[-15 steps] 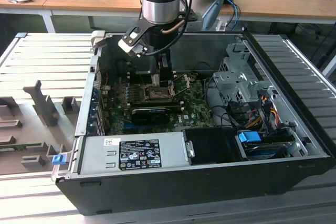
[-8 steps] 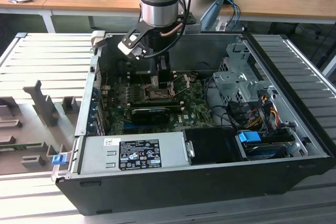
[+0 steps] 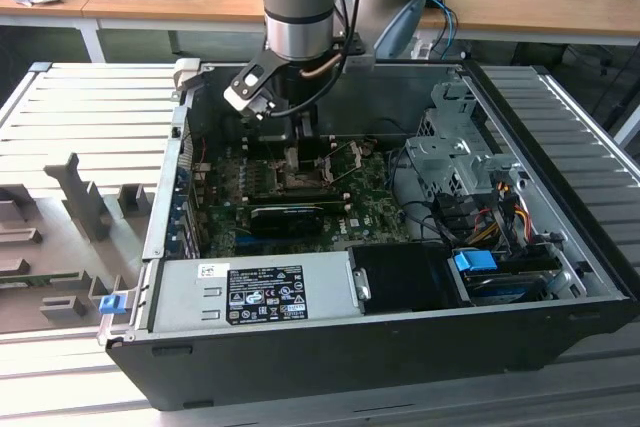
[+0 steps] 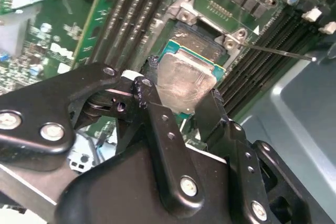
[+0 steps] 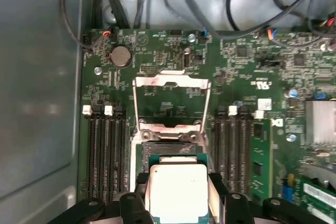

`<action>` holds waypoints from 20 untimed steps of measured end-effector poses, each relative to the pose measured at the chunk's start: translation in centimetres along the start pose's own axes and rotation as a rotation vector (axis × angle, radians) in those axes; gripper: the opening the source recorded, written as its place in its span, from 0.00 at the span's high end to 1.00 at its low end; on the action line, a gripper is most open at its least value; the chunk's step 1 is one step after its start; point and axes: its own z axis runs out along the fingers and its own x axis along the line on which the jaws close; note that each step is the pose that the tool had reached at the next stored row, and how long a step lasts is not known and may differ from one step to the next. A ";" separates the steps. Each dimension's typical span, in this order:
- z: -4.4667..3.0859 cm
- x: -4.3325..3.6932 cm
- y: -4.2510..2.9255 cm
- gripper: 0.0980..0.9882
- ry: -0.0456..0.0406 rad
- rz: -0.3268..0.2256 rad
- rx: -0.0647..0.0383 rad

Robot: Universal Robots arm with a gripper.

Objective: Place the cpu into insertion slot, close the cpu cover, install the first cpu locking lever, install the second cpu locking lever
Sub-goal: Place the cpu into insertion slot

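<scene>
My gripper (image 5: 178, 184) is shut on the cpu (image 5: 177, 192), a pale silver square on a green base, with a black finger (image 5: 140, 188) on each side. In the second wrist view the gripper (image 4: 184, 85) holds the cpu (image 4: 186, 77) low over the insertion slot (image 4: 202, 22), tilted a little; whether it touches I cannot tell. The insertion slot (image 5: 169, 148) is a dark square with a metal rim on the green motherboard. The cpu cover (image 5: 170, 83) stands flipped open beyond it. From outside, the gripper (image 3: 300, 142) hangs over the insertion slot (image 3: 300, 182).
Memory slots (image 5: 107, 150) flank the socket on both sides. A thin metal lever (image 4: 283, 52) sticks out beside it. A long black expansion card (image 3: 290, 215), the power supply (image 3: 250, 292), a drive cage (image 3: 450, 147) and cables crowd the case. Case walls (image 3: 160, 207) enclose the board.
</scene>
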 end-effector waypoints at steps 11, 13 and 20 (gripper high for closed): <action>2.62 0.11 -0.31 0.52 -0.0006 0.010 0.000; 2.89 0.11 -0.32 0.52 -0.0015 0.022 0.000; 3.51 0.16 -0.36 0.52 -0.0023 0.030 0.000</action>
